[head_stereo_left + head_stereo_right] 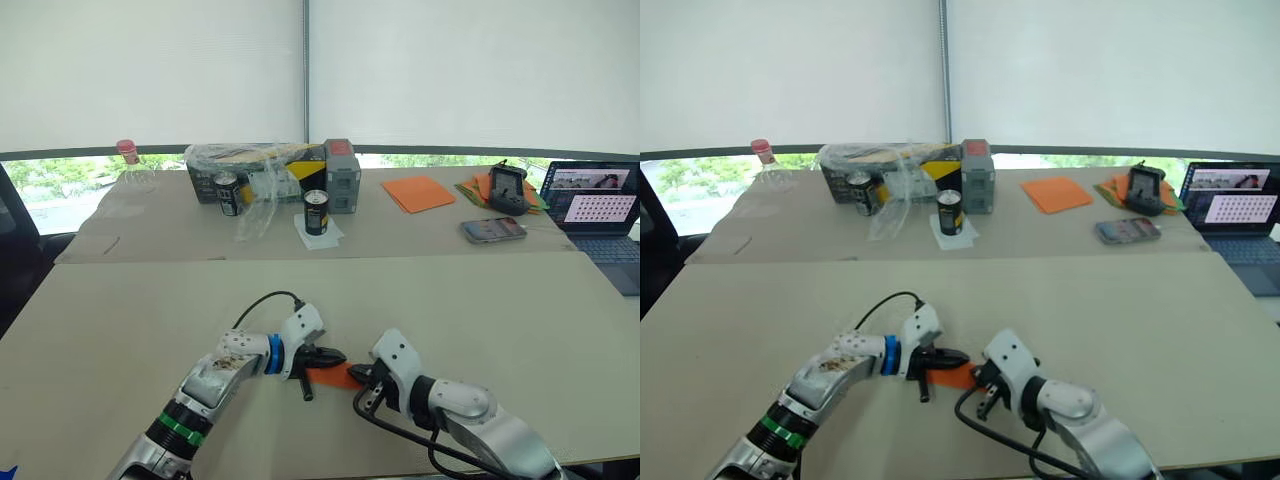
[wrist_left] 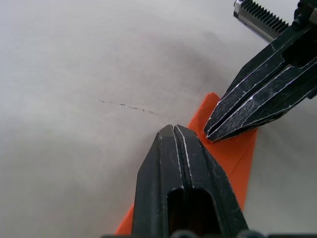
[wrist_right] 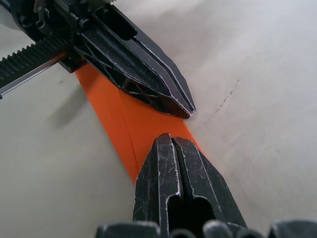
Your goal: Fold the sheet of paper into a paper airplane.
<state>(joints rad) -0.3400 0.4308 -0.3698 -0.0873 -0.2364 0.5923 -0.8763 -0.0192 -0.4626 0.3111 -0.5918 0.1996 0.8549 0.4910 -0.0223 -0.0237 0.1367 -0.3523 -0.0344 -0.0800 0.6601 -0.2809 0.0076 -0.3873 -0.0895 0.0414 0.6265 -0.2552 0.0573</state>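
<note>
Left wrist view: both closed hands point(image 2: 174, 130) point(image 2: 212, 134) press paper airplane point(image 2: 233, 151) flat.

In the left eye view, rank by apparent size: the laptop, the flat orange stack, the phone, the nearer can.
1. laptop, though cut off by the frame edge
2. orange stack
3. phone and nearer can look alike

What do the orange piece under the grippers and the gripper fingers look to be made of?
The paper airplane: thin matte paper, bright orange, judging by its sharp straight crease and how flat it lies on the table. The fingers of the right gripper, and those of the left gripper: black, likely hard plastic, semi-matte, with pale scuffs along the edges. Both grippers' fingers are closed, tips pressing on the paper.
</note>
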